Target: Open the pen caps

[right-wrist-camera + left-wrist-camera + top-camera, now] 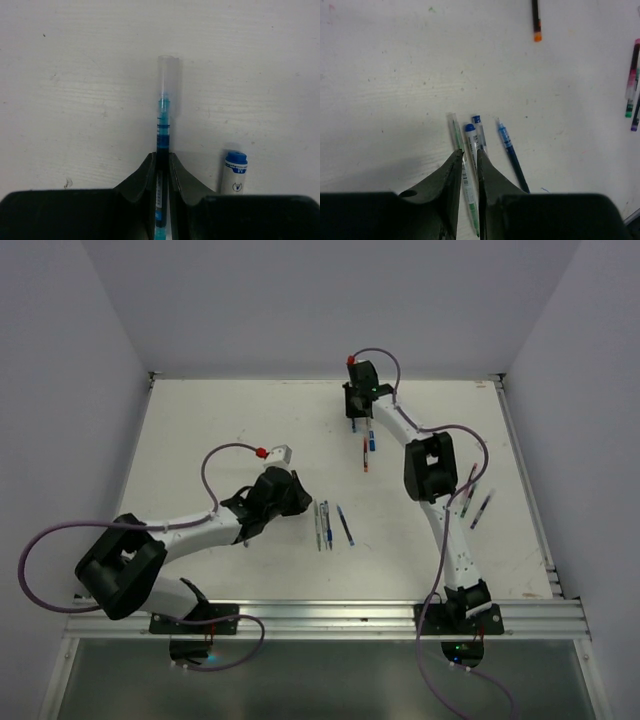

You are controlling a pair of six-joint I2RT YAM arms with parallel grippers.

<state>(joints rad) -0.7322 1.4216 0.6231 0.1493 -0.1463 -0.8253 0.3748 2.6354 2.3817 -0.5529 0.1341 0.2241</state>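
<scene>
In the right wrist view my right gripper [161, 156] is shut on a thin blue pen [163, 125] lying on the white table. A clear cap [168, 70] sits over the pen's far end. A white pen with a blue cap [235, 159] lies just right of the fingers. From above, the right gripper [354, 423] is at the table's far middle. My left gripper [468, 152] stands narrowly open just above a white pen with a blue cap [469, 129]. A green pen [455, 131] and a blue pen [509, 146] flank it. The left gripper [300, 504] sits beside this pen group [327, 525].
A red pen [365, 457] and a blue-ended pen [372, 443] lie near the right gripper. Three more pens [477, 502] rest beside the right arm's elbow. A dark pen with an orange end [536, 30] lies farther out. Purple cables loop over both arms.
</scene>
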